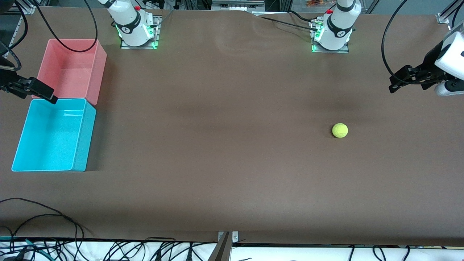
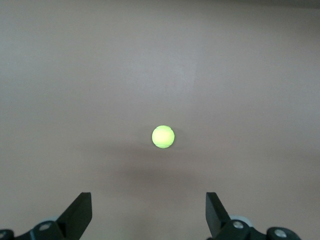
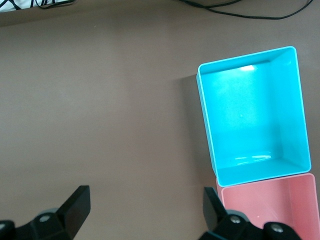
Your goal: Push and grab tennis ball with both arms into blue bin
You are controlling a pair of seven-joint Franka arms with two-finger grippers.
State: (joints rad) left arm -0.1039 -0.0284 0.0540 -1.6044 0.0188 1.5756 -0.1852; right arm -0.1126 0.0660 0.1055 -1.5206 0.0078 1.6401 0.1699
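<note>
Cables (image 1: 43, 217) trail along the worktop's (image 1: 217, 163) edge closest to the camera, with a metal bracket (image 1: 227, 237) at its middle; the tennis ball (image 1: 340, 130) sits alone on the brown worktop toward the left arm's end, below and well apart from the left gripper (image 1: 398, 81), which hangs in the air with its fingers spread wide and empty; in the left wrist view the ball (image 2: 163, 136) lies centred ahead of the gap between the fingers (image 2: 80, 212); the right gripper (image 1: 36, 90) hovers over the seam where the blue bin (image 1: 21, 137) meets the pink bin (image 1: 101, 65), likewise wide open and holding nothing, with the blue bin (image 3: 295, 100) just ahead of it; the ball looks light, fuzzy and slightly springy, likely to roll freely at a nudge, so a push should be gentle and a grasp should close across its widest part; the surface is flat, matte and bare between ball and bins, giving a long open run.
</note>
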